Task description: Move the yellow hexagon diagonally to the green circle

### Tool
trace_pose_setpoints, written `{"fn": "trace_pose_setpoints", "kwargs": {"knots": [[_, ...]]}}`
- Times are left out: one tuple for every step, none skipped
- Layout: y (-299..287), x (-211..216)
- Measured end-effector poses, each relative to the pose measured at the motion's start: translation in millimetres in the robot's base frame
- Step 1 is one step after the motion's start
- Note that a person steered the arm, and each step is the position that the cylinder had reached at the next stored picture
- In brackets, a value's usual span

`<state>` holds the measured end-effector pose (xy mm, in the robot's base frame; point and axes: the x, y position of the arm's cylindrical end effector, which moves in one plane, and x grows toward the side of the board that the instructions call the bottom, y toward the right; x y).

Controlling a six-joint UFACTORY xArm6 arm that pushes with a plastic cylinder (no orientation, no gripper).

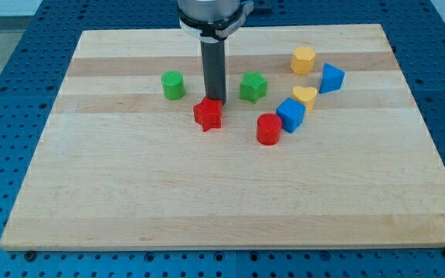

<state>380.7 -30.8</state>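
Fingers are something you won't find on this arm: it ends in a straight dark rod, so nothing can be apart, together or clamped, and all you have to work with is my tip [213, 101]. You can see it standing just behind the red star-shaped block [208, 114], touching it or very nearly so; the star hides the very end.

Going from the view's left across the pale wooden tabletop [130, 201], you meet first the green round block [173, 85], the circle you are aiming for, then the rod and red star, then the green star-shaped block [253, 86]. Further right come the red cylinder block [269, 129], the blue cube-like block [290, 114] touching it, and the yellow heart-shaped block [305, 96] just behind that. The yellow hexagonal block [303, 59], your task piece, sits toward the view's top right, with the blue wedge-like block [331, 78] just beside it.

By my reading, you have nothing of the task done yet: the hexagon lies well apart from the green circle, and my tip is nowhere near it. You still have to bring my tip round behind the hexagon and drive it diagonally leftward, keeping clear of the green star on the way
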Motion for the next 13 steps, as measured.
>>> {"fn": "trace_pose_setpoints", "kwargs": {"knots": [[-13.2, -40.8], [-13.7, -79.1], [-20.3, -101.2], [-17.9, -139.1], [34.9, -176.2], [136.8, -183.2], [252.8, -182.5], [299.6, -153.2], [292.1, -102.2], [284.1, -88.1], [262.8, -88.6], [215.5, -88.6], [168.3, -88.6]]}}
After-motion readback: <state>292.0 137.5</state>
